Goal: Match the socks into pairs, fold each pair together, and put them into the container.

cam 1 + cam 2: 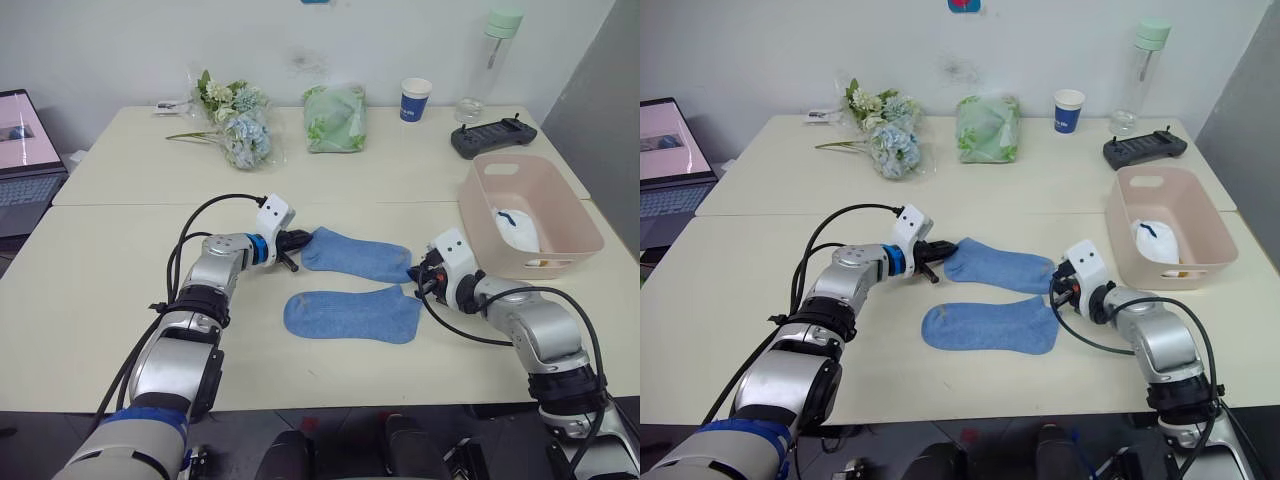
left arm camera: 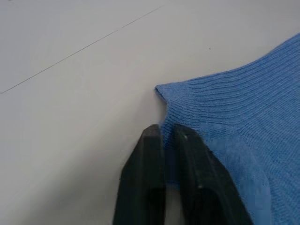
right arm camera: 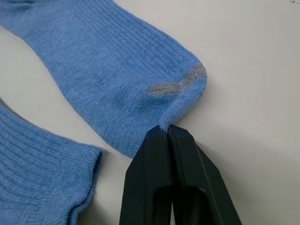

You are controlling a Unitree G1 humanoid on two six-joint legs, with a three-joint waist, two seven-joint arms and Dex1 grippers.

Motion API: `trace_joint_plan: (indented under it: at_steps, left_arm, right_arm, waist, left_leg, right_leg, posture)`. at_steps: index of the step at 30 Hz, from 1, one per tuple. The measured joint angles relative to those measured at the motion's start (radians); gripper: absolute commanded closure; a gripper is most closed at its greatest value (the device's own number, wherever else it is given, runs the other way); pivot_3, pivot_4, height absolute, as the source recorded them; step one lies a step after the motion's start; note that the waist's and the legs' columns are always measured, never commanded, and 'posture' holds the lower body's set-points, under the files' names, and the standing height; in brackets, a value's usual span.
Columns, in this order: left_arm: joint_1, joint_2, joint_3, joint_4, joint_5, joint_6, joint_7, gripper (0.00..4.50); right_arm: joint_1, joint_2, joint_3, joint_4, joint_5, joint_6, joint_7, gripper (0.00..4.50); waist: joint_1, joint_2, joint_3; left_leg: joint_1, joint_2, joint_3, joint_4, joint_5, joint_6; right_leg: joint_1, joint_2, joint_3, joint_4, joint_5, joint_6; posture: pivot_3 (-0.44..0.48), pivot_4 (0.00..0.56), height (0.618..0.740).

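Observation:
Two light blue socks lie on the cream table. The farther sock (image 1: 355,255) is stretched flat between both grippers. My left gripper (image 1: 300,243) is shut on its ribbed cuff edge (image 2: 187,108), and my right gripper (image 1: 415,275) is shut on its toe end (image 3: 180,98), beside the grey toe seam. The nearer blue sock (image 1: 352,314) rests flat just in front, untouched. The pale pink container (image 1: 510,265) stands to the right, with a white sock bundle (image 1: 520,230) inside.
Along the table's back edge are a flower bouquet (image 1: 235,120), a green bundle in clear plastic (image 1: 335,117), a paper cup (image 1: 415,99), a bottle (image 1: 495,60) and a black controller (image 1: 492,135). A laptop (image 1: 25,150) sits at far left.

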Motion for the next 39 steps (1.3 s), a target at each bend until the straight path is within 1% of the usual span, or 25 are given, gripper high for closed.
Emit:
trace_joint_plan:
  at_steps: [5,7,9,10,11,12,14,15,18,20,22,25,27,28,31,35,36,38,39]
  left_arm:
    - [0.024,0.004,0.000,-0.058,-0.002,0.028,-0.016,4.45]
    - [0.050,0.014,0.000,-0.122,-0.008,0.060,-0.027,4.45]
    - [0.092,0.032,0.001,-0.233,-0.033,0.123,-0.056,4.45]
    - [0.120,0.043,0.007,-0.306,-0.054,0.175,-0.068,4.45]
    - [0.171,0.066,0.016,-0.438,-0.100,0.271,-0.089,4.45]
    - [0.195,0.077,0.017,-0.512,-0.129,0.331,-0.102,4.45]
    - [0.267,0.120,0.032,-0.744,-0.223,0.520,-0.118,4.45]
    - [0.283,0.124,0.041,-0.812,-0.259,0.583,-0.117,4.45]
    - [0.358,0.129,0.097,-1.086,-0.451,0.872,-0.080,4.45]
    - [0.385,0.107,0.123,-1.173,-0.525,0.976,-0.035,4.45]
    - [0.405,0.057,0.173,-1.231,-0.592,1.075,0.040,4.45]
    - [0.468,-0.020,0.239,-1.301,-0.662,1.178,0.147,4.45]
    - [0.506,-0.061,0.258,-1.320,-0.697,1.222,0.198,4.45]
    - [0.534,-0.064,0.263,-1.339,-0.714,1.234,0.217,4.45]
    - [0.605,-0.045,0.252,-1.370,-0.729,1.239,0.235,4.45]
    - [0.641,-0.041,0.252,-1.372,-0.734,1.212,0.262,4.45]
    - [0.654,-0.026,0.247,-1.375,-0.733,1.189,0.258,4.49]
    - [0.678,0.012,0.236,-1.383,-0.731,1.145,0.241,4.07]
    - [0.691,0.027,0.232,-1.384,-0.730,1.123,0.234,3.85]
  right_arm:
    - [-0.061,-0.019,-0.006,0.062,-0.008,-0.050,0.013,4.50]
    - [-0.084,-0.033,-0.012,0.084,-0.008,-0.060,0.026,4.50]
    - [-0.116,-0.048,-0.016,0.108,-0.008,-0.071,0.043,4.50]
    - [-0.138,-0.054,-0.016,0.125,-0.009,-0.078,0.055,4.50]
    - [-0.168,-0.062,-0.010,0.144,-0.012,-0.088,0.074,4.50]
    - [-0.184,-0.071,-0.008,0.155,-0.015,-0.093,0.083,4.50]
    - [-0.246,-0.086,0.003,0.205,-0.029,-0.114,0.116,4.50]
    - [-0.262,-0.090,0.003,0.221,-0.031,-0.123,0.125,4.50]
    - [-0.347,-0.080,0.031,0.305,-0.040,-0.153,0.176,4.50]
    - [-0.380,-0.070,0.050,0.340,-0.049,-0.171,0.201,4.50]
    - [-0.414,-0.046,0.075,0.381,-0.063,-0.188,0.224,4.50]
    - [-0.469,-0.001,0.120,0.442,-0.085,-0.223,0.253,4.50]
    - [-0.490,0.015,0.152,0.475,-0.113,-0.257,0.273,4.50]
    - [-0.496,0.032,0.173,0.498,-0.130,-0.283,0.284,4.50]
    - [-0.493,0.090,0.203,0.562,-0.154,-0.319,0.292,4.50]
    - [-0.491,0.142,0.213,0.583,-0.168,-0.350,0.292,4.50]
    - [-0.491,0.158,0.218,0.583,-0.172,-0.361,0.292,4.28]
    - [-0.483,0.165,0.220,0.582,-0.185,-0.381,0.293,3.88]
    - [-0.476,0.162,0.220,0.579,-0.187,-0.382,0.298,3.55]
  waist:
    - [-0.001,0.000,0.000]
    - [-0.002,0.000,0.000]
    - [-0.004,0.000,0.000]
    - [-0.006,0.000,0.000]
    - [-0.014,0.000,0.000]
    - [-0.018,0.000,0.000]
    - [-0.023,0.000,0.000]
    - [-0.024,0.000,0.000]
    - [-0.026,0.000,0.000]
    - [-0.025,0.000,0.000]
    - [-0.024,0.000,0.000]
    - [-0.026,0.000,0.000]
    - [-0.025,0.000,0.000]
    - [-0.024,0.000,0.000]
    - [-0.024,0.000,0.000]
    - [-0.022,0.000,0.000]
    - [-0.022,0.000,0.000]
    - [-0.020,0.000,0.000]
    - [-0.018,0.000,0.000]
  left_leg:
    - [0.000,0.000,0.000,0.000,0.000,0.000]
    - [0.000,0.000,0.000,0.000,0.000,0.000]
    - [0.000,0.000,0.000,0.000,0.000,0.000]
    - [-0.001,0.000,0.000,0.000,0.000,0.000]
    - [-0.001,0.001,-0.001,0.000,0.000,0.000]
    - [-0.001,0.001,-0.002,0.000,0.000,0.000]
    - [-0.001,0.001,-0.004,0.000,0.000,0.000]
    - [-0.001,0.001,-0.005,0.000,0.000,0.000]
    - [-0.001,0.001,-0.007,0.000,0.000,0.000]
    - [0.000,0.001,-0.007,0.000,0.000,0.000]
    - [-0.001,0.001,-0.007,0.000,0.000,0.000]
    - [0.000,0.001,-0.007,0.000,0.000,0.000]
    - [0.000,0.001,-0.007,0.000,0.001,-0.002]
    - [0.000,0.001,-0.008,0.000,0.001,-0.002]
    - [0.000,0.001,-0.007,0.000,0.002,-0.004]
    - [0.000,0.001,-0.008,0.000,0.003,-0.005]
    - [0.000,0.001,-0.008,0.000,0.003,-0.005]
    - [0.000,0.001,-0.008,-0.001,0.003,-0.006]
    - [-0.001,0.001,-0.008,-0.001,0.003,-0.006]
  right_leg:
    - [0.000,0.000,0.000,0.000,0.000,0.000]
    - [0.000,0.000,0.000,0.000,0.000,0.000]
    - [-0.001,0.000,0.001,0.000,0.000,0.000]
    - [-0.001,0.000,0.000,0.000,0.000,0.000]
    - [-0.002,0.000,0.001,0.000,0.000,0.000]
    - [-0.002,0.000,0.001,0.000,0.000,0.000]
    - [-0.002,0.000,0.001,0.000,0.000,0.000]
    - [-0.001,0.000,0.001,0.000,0.000,0.000]
    - [-0.001,0.000,0.001,0.001,0.000,0.000]
    - [-0.001,0.000,0.000,0.001,0.000,0.000]
    - [-0.001,0.000,0.000,0.001,0.000,0.000]
    - [-0.001,0.000,0.001,0.000,0.000,0.000]
    - [-0.001,0.000,0.000,0.000,0.000,0.000]
    - [-0.001,0.000,0.000,0.000,0.000,0.000]
    - [-0.001,0.000,0.001,0.001,0.000,0.000]
    - [-0.001,-0.001,0.000,0.001,0.000,-0.001]
    - [-0.001,0.000,0.000,0.000,0.000,-0.001]
    - [-0.001,-0.001,0.000,0.000,0.000,-0.001]
    - [-0.001,-0.001,0.000,0.000,0.000,-0.001]
  posture:
    - [0.000,0.150,0.740]
    - [0.000,0.150,0.740]
    - [0.000,0.150,0.740]
    - [0.000,0.150,0.740]
    - [0.000,0.150,0.740]
    - [0.000,0.150,0.740]
    - [0.000,0.150,0.740]
    - [0.000,0.150,0.740]
    - [0.000,0.150,0.740]
    - [0.000,0.150,0.740]
    - [0.000,0.150,0.740]
    - [0.000,0.150,0.740]
    - [0.000,0.150,0.740]
    - [0.000,0.150,0.740]
    - [0.000,0.150,0.740]
    - [0.000,0.150,0.740]
    - [0.000,0.150,0.740]
    - [0.000,0.150,0.740]
    - [0.000,0.150,0.740]
